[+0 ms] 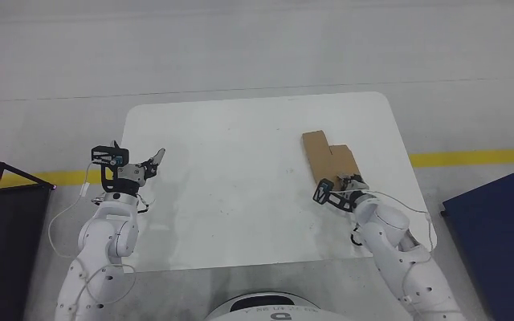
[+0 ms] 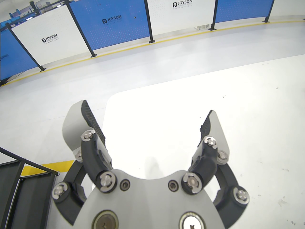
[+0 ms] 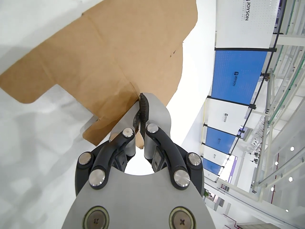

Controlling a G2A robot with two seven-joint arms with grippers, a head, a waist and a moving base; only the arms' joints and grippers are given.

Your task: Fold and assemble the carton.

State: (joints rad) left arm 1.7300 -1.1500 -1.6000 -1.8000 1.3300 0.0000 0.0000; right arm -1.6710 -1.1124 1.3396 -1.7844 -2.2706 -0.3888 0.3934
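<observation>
The carton (image 1: 328, 155) is a flat brown cardboard blank lying on the right part of the white table (image 1: 241, 184). My right gripper (image 1: 347, 180) sits at the blank's near end and is shut on its edge. In the right wrist view the carton (image 3: 100, 55) spreads away from the right gripper (image 3: 139, 107), and a cardboard flap is pinched between the ribbed pads. My left gripper (image 1: 158, 156) hovers over the table's left side, far from the carton. The left wrist view shows the left gripper (image 2: 147, 120) open with nothing between its fingers.
The table's right edge (image 1: 405, 168) runs to the right of the carton. A dark rack (image 1: 16, 209) stands beside the table's left side, and a blue panel (image 1: 482, 209) stands off the right. Blue and white partition panels (image 2: 119, 22) line the floor beyond.
</observation>
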